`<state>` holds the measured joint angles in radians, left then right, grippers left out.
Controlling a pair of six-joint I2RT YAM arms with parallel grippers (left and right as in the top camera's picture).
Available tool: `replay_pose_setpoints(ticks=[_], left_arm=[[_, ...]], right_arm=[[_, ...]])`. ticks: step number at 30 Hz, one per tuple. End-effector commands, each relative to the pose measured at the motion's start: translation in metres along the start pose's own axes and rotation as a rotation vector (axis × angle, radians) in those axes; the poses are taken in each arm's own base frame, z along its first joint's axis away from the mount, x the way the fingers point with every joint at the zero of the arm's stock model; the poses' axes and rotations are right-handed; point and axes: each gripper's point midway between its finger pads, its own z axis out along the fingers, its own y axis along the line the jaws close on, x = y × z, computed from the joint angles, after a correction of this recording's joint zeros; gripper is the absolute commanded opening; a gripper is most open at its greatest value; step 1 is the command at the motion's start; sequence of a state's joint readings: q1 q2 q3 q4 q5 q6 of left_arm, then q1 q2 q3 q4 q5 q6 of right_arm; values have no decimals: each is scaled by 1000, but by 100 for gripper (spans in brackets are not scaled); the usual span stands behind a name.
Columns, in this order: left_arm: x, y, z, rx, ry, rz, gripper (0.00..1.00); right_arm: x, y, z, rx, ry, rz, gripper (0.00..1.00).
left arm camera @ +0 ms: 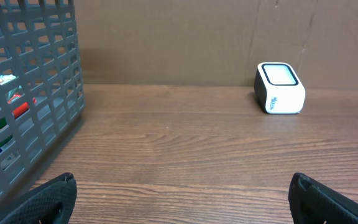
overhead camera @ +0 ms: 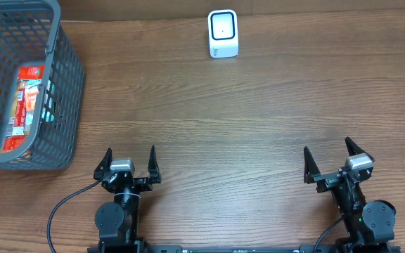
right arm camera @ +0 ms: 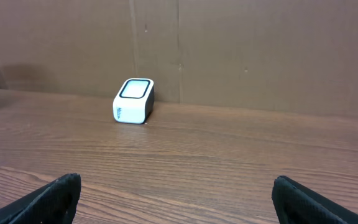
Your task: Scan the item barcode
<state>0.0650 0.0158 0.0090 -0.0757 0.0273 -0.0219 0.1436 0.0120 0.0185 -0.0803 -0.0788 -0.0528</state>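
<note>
Nearest, the left gripper (overhead camera: pixel 130 157) and right gripper (overhead camera: pixel 327 152) are held empty, jaws wide apart. The red packet (overhead camera: pixel 25 98) in the grey basket (overhead camera: pixel 70 88), far left, is best approached from above by the left gripper, clear of the walls; the scanner (overhead camera: pixel 223 33) stands farthest, centre.

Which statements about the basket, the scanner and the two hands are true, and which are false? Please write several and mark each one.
1. The white scanner stands on the table, touched by neither hand. True.
2. The left hand holds a packet. False: it is open and empty.
3. The grey basket contains red packets. True.
4. The right hand is shut. False: it is open and holds nothing.
</note>
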Motion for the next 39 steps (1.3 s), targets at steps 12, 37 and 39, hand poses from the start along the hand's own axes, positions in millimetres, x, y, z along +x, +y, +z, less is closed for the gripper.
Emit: replay_pose_setpoints(ticks=[12, 37, 39], left_arm=[[-2, -5, 0, 23, -15, 20, 100], [-46, -32, -48, 153, 185, -150, 100], [-54, -36, -60, 170, 251, -161, 100]], right_arm=[[2, -1, 0, 3, -2, -4, 100], [2, -1, 0, 3, -2, -4, 100], [2, -1, 0, 3, -2, -4, 100]])
